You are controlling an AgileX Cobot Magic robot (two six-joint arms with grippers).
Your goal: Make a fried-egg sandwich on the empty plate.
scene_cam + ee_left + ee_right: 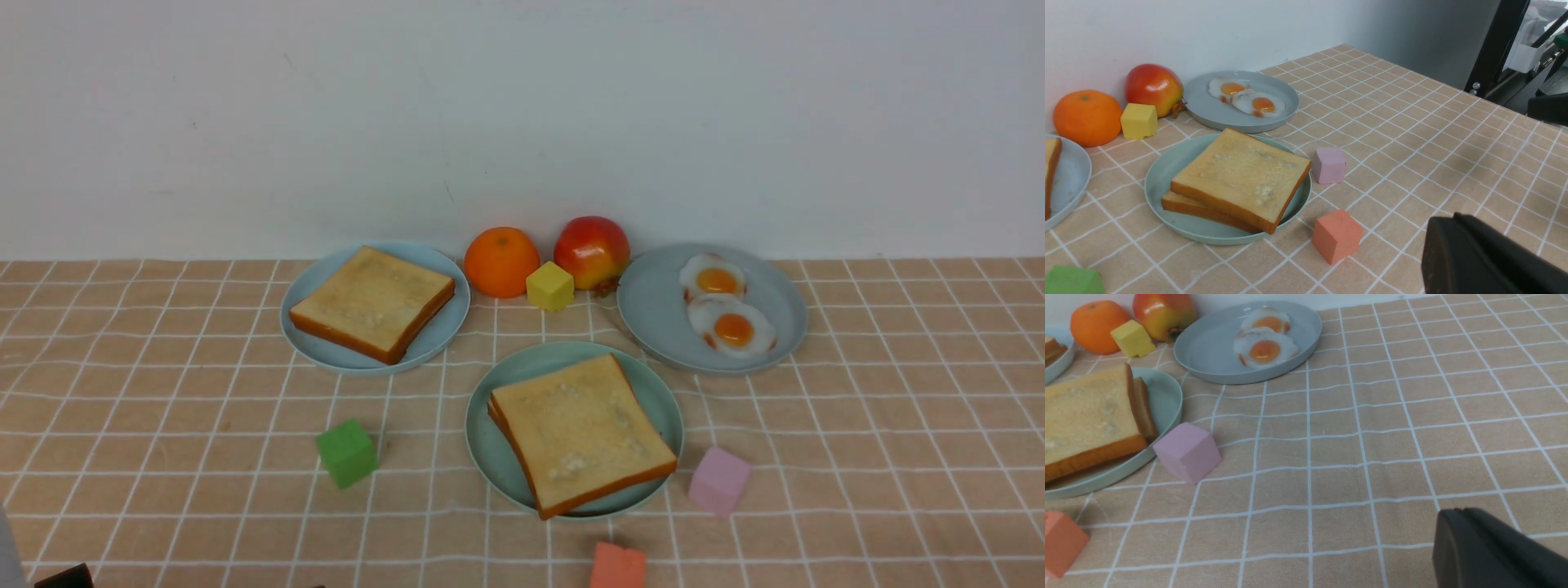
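Two golden-brown toast slices lie stacked on the mint-green plate at the table's front centre. No egg shows between them in the left wrist view or the right wrist view. Two fried eggs lie on the grey-blue plate at the back right. My left gripper is shut and empty, high over the cloth, near the front edge left of the stack. My right gripper is shut and empty over the cloth to the right of the stack.
A grey-blue plate at the back left holds more toast. An orange, an apple and a yellow cube stand by the wall. A green cube, a pink cube and an orange-red cube lie around the mint plate.
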